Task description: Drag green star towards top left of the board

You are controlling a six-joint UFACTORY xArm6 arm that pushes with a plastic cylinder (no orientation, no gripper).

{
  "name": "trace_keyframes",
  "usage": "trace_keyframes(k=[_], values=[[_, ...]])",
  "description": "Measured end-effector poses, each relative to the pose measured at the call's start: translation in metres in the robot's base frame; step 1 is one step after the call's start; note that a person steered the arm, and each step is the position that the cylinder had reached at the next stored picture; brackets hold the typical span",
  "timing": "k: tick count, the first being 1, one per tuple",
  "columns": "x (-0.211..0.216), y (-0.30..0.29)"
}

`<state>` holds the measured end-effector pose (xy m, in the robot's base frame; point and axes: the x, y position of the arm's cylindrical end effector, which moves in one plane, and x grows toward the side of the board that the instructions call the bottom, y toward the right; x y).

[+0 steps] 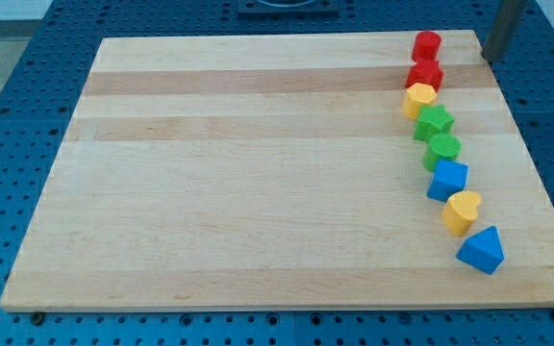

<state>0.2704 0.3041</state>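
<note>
The green star (pixel 434 122) lies near the board's right side, fourth from the top in a curved line of blocks. It sits between a yellow block (pixel 418 98) above it and a round green block (pixel 442 149) below it, close to both. My tip (pixel 493 59) is at the board's top right corner, by the right edge. It is to the right of a red block (pixel 427 44), up and to the right of the green star, and touches no block.
The line also holds a red star (pixel 425 73), a blue block (pixel 447 179), a yellow heart (pixel 462 210) and a blue triangle (pixel 481 250). The wooden board (pixel 258 173) lies on a blue perforated table (pixel 8 86).
</note>
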Motion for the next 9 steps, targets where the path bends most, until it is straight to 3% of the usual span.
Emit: trace_keyframes(k=[2, 4, 9], values=[[0.079, -0.003], [0.125, -0.027], [0.13, -0.157]])
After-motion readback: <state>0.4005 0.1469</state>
